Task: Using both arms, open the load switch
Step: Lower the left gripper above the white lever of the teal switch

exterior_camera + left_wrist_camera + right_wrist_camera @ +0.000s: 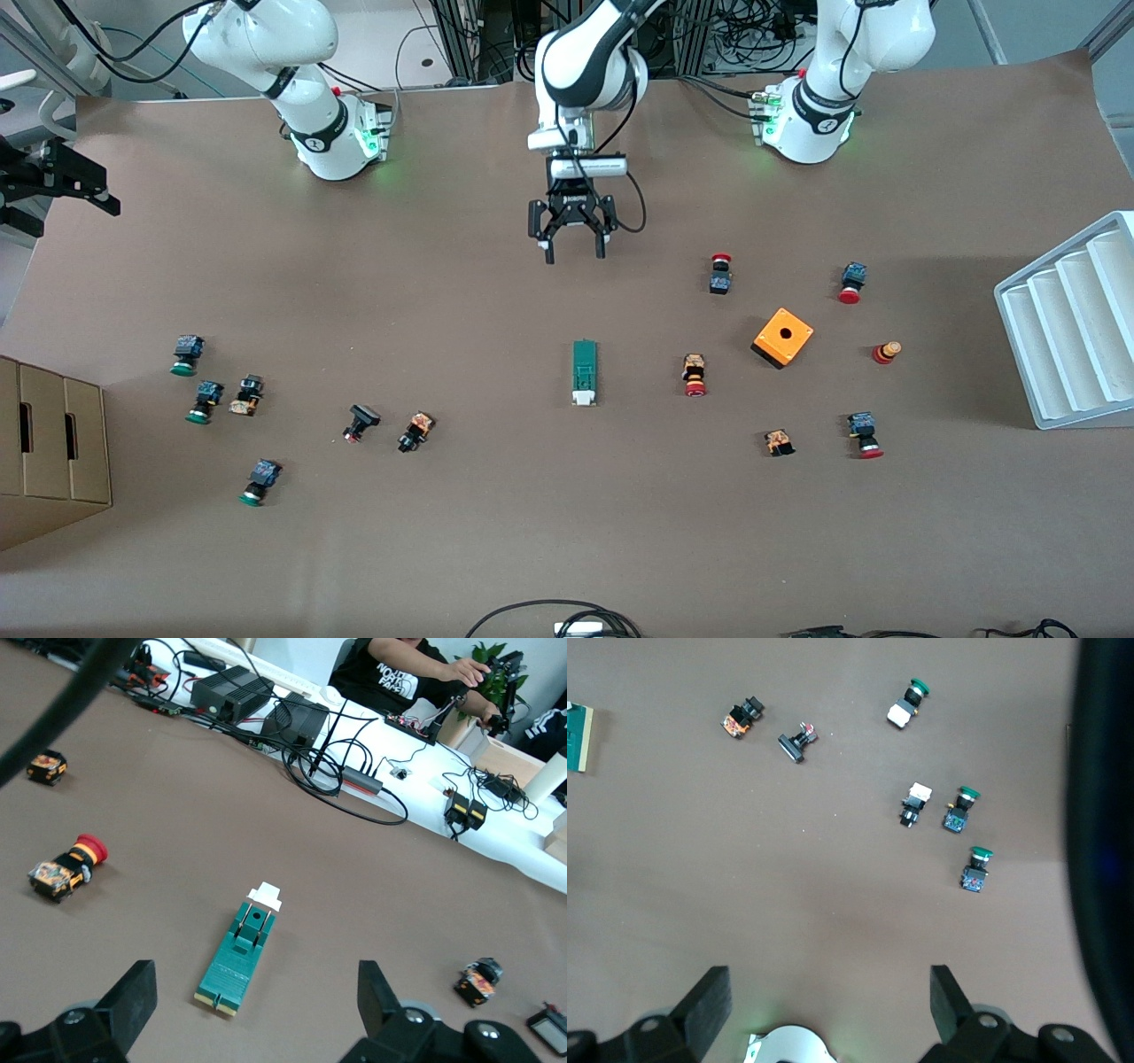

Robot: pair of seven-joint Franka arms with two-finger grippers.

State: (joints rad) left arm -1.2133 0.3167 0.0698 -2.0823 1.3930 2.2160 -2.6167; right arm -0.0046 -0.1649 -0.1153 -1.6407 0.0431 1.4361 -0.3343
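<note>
Left wrist view shows the left end effector [252,1010] spread wide, empty, hovering short of the load switch [239,957], a narrow matte-green block with a white plastic tab lying flat on the brown desk [496,532]. Best come down square across its slim sides. The right end effector [824,1010], equally wide and empty, waits high above the desk.
</note>
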